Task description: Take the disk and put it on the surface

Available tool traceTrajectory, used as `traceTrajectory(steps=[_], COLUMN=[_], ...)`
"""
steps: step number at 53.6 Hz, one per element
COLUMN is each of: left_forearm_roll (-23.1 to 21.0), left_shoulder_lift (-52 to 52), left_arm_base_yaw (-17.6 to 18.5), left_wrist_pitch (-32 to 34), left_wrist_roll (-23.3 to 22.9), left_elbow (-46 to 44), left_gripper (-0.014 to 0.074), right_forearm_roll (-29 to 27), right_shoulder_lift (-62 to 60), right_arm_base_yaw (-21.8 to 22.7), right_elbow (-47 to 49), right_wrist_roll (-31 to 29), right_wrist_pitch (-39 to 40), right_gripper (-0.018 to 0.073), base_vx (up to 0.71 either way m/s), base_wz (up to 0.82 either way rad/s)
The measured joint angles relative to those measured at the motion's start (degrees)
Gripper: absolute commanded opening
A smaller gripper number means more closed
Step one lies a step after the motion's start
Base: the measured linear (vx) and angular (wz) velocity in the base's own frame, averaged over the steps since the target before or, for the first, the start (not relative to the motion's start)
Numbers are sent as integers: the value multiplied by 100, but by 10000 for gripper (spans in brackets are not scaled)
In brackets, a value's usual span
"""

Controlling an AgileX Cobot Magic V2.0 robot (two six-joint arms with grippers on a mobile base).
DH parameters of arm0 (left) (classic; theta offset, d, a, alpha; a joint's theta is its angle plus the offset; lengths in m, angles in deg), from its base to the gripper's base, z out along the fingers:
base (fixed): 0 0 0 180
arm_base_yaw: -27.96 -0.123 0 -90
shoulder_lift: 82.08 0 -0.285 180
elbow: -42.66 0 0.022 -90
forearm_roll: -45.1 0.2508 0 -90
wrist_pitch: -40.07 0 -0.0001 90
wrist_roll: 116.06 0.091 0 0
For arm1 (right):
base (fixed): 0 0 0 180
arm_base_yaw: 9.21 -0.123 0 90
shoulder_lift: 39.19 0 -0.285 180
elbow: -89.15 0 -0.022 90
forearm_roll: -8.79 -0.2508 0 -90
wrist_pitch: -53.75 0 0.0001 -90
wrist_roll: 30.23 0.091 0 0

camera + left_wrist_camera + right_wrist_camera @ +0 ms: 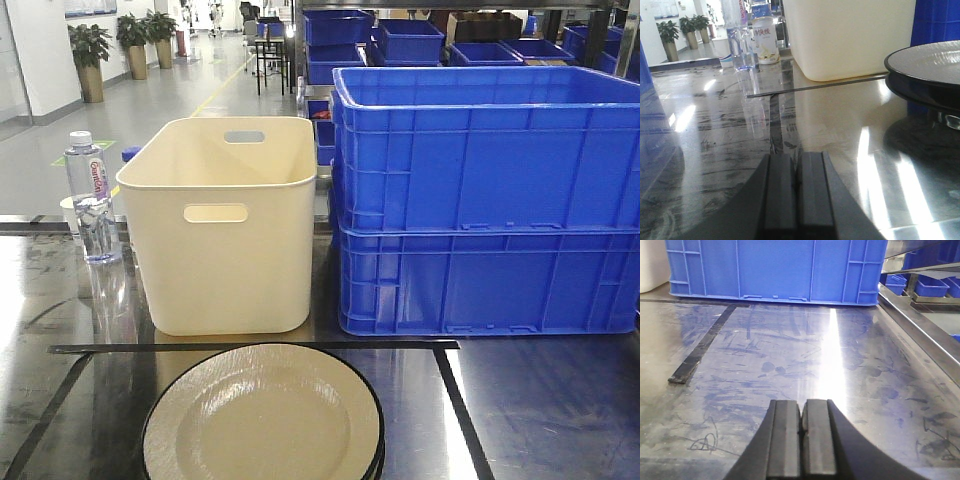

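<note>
The disk is a beige plate with a black rim, at the near middle of the surface, inside the black tape outline. In the left wrist view the disk sits raised at the right, on top of a dark one, well ahead and right of my left gripper. That gripper is shut and empty, low over the glossy metal surface. My right gripper is also shut on nothing, above the bare surface, right of a tape line. The disk is out of the right wrist view.
A cream bin stands behind the disk, with two stacked blue crates to its right. A water bottle stands at the back left; a labelled bottle is beside it. The table's right edge drops off near more blue crates.
</note>
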Motion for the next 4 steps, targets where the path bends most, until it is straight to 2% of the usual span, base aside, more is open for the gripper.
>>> traceTrajectory(steps=[4], left_forearm_roll=[0], left_shoulder_lift=[0], left_arm_base_yaw=[0], left_wrist_pitch=[0], left_wrist_roll=[0], left_elbow=[0], left_gripper=[-7], right_forearm_roll=[0], right_shoulder_lift=[0], right_arm_base_yaw=[0], right_elbow=[0], right_wrist_roll=[0], right_wrist_pitch=[0], right_gripper=[-8], base_vx=[0], base_wz=[0])
